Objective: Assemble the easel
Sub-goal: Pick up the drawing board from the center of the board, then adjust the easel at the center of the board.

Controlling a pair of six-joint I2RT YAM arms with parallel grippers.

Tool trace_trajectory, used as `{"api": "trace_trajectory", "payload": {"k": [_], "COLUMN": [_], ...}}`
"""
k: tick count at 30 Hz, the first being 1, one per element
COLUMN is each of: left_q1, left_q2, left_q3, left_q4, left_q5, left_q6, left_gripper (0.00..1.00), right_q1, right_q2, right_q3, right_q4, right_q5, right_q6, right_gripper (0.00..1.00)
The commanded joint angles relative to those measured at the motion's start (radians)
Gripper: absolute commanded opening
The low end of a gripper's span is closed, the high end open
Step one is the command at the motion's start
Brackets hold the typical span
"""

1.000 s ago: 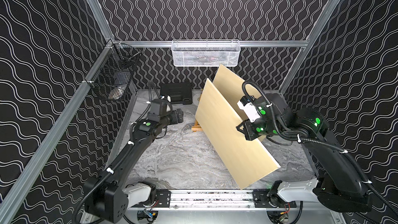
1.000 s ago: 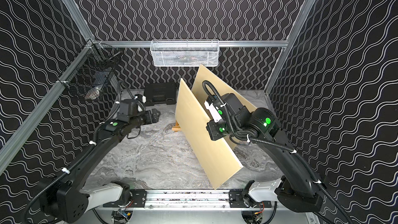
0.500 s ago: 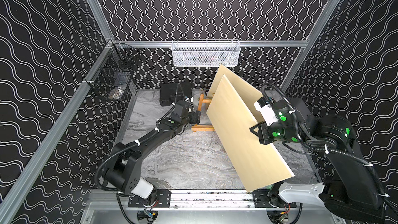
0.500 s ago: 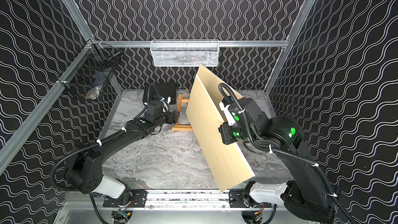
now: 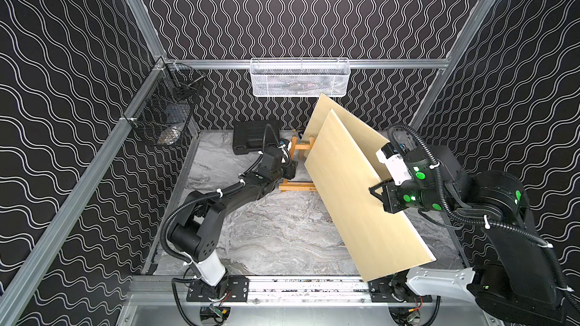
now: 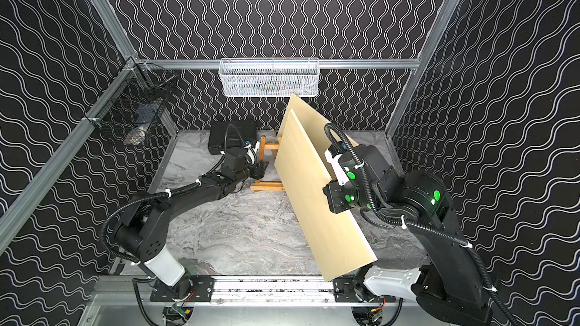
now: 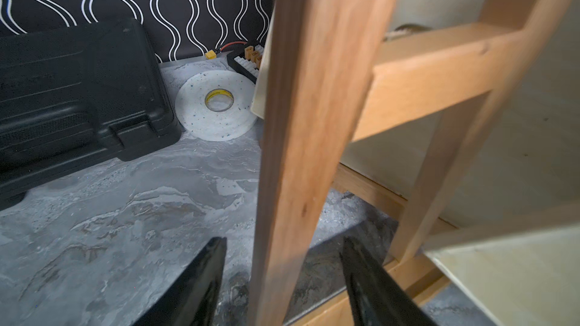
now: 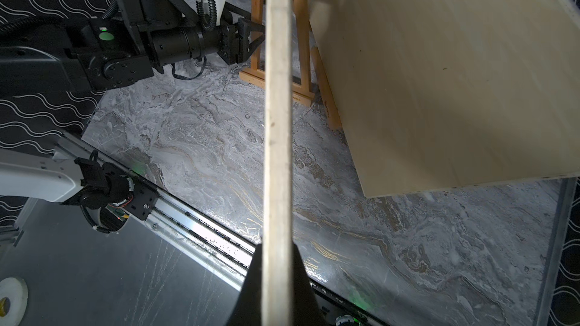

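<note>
Board (image 5: 361, 208) nearest, tilted clear of the surface (image 5: 266, 236), its edge clamped tight in the right tool (image 8: 276, 258), which has swung it aside and uncovered the easel (image 5: 303, 147). Behind it the left tool (image 7: 282, 246) has reached in — half-open jaws straddle an upright (image 7: 298, 120), narrowing but not yet gripping. A second board (image 5: 320, 111) leans at the back. The frame looks about to be steadied for mounting.

This looks like a robot laboratory cell. Black walls (image 5: 282, 10) with white wavy lines, held by aluminium bars (image 5: 392, 63), close three sides. A left arm (image 5: 219, 196) and a right arm (image 5: 502, 211) are fixed on a metal rail (image 5: 298, 284) at the lower edge of the frame, beside a marble-patterned worktop (image 5: 266, 236).
</note>
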Motion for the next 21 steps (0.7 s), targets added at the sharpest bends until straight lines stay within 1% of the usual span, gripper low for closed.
{"api": "trace_trajectory", "payload": {"k": [1,3,5,7,9,14,17,19,21], "left_q1": [0.0,-0.001,0.0,0.0,0.001,0.0,0.002,0.002,0.002], "left_q2": [0.018,0.017,0.01,0.003,0.001,-0.001,-0.023,-0.039,-0.054], "left_q3": [0.017,0.014,0.002,-0.007,-0.007,-0.005,-0.029,-0.047,-0.06], "left_q4": [0.043,0.035,0.036,0.035,0.025,-0.007,-0.014,-0.02,-0.035], "left_q5": [-0.054,-0.055,-0.079,-0.104,-0.095,-0.09,-0.088,-0.05,-0.054], "left_q6": [0.055,0.078,0.091,0.09,0.114,0.178,0.213,0.254,0.267], "left_gripper": [0.57,0.51,0.45,0.42,0.4,0.24,0.21,0.19,0.15], "right_q1": [0.001,0.001,0.001,0.001,0.001,0.001,0.001,0.001,0.001], "right_q2": [-0.002,-0.004,-0.007,-0.005,0.002,0.017,0.011,0.01,0.018], "right_q3": [0.009,0.012,0.015,0.02,0.029,0.068,0.08,0.087,0.102], "right_q4": [0.128,0.131,0.137,0.141,0.138,0.12,0.131,0.132,0.124], "right_q5": [0.006,0.008,0.016,0.013,0.013,0.001,-0.027,-0.041,-0.043], "right_q6": [-0.004,-0.007,-0.01,-0.015,-0.02,-0.027,-0.03,-0.035,-0.04], "right_gripper": [0.0,0.0,0.0,0.0,0.0,0.0,0.0,0.0,0.0]}}
